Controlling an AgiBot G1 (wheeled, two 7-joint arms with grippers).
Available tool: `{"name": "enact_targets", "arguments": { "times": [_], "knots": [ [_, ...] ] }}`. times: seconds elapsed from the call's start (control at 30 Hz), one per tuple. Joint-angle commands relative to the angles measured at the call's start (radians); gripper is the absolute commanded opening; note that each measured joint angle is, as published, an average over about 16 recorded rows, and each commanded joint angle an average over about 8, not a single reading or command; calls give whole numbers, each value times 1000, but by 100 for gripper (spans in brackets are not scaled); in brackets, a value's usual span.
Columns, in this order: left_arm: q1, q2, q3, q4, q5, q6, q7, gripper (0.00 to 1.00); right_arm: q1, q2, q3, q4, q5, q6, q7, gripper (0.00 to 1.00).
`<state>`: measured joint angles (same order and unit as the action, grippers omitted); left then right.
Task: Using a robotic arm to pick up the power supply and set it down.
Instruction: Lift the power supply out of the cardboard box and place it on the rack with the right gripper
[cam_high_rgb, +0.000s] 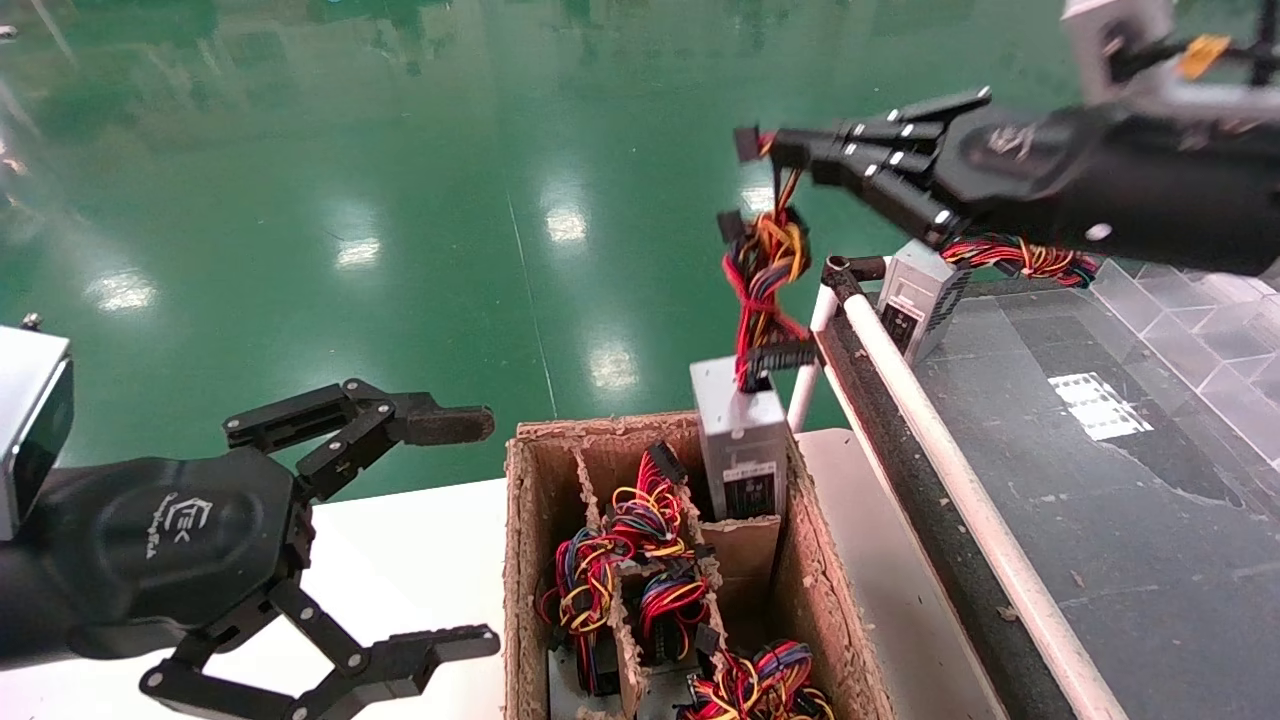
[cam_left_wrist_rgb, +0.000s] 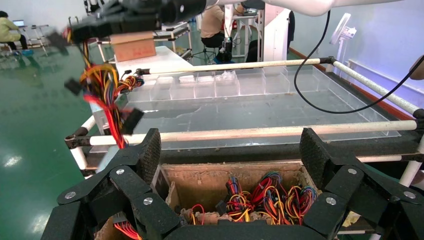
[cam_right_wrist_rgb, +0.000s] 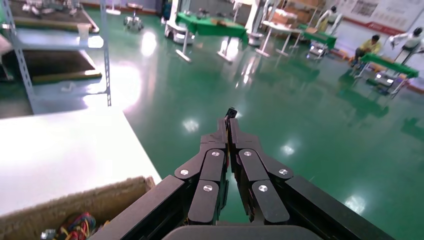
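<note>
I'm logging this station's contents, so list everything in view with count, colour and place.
power supply: one, silver-grey, hanging by its wires over the box's far corner
second power supply: one, silver-grey, on the conveyor's far end
wire bundles: several, red, yellow, blue and black, inside the box
cardboard box: one, brown, with dividers, on the white table
white table: one, under the box
conveyor: one, dark belt with white rails, beside the box
left end effector: open, idle over the table
right end effector: shut on the wires, raised
</note>
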<state>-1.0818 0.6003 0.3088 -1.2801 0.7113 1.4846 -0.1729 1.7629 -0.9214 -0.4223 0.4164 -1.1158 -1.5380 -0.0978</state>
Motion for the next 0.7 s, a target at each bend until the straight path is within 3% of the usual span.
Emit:
{"name": "enact_targets", "arguments": {
  "times": [0.03,0.43,0.7],
  "knots": [
    [0,0,0,0,0,0,0,100,-2,17,9,32,15,1,22,0],
    [0,0,1,0,0,0,0,100,-56,141,79,238,90,100,151,0],
    [0,0,1,0,-1,0,0,100,-110,228,117,296,106,178,183,0]
  ]
}}
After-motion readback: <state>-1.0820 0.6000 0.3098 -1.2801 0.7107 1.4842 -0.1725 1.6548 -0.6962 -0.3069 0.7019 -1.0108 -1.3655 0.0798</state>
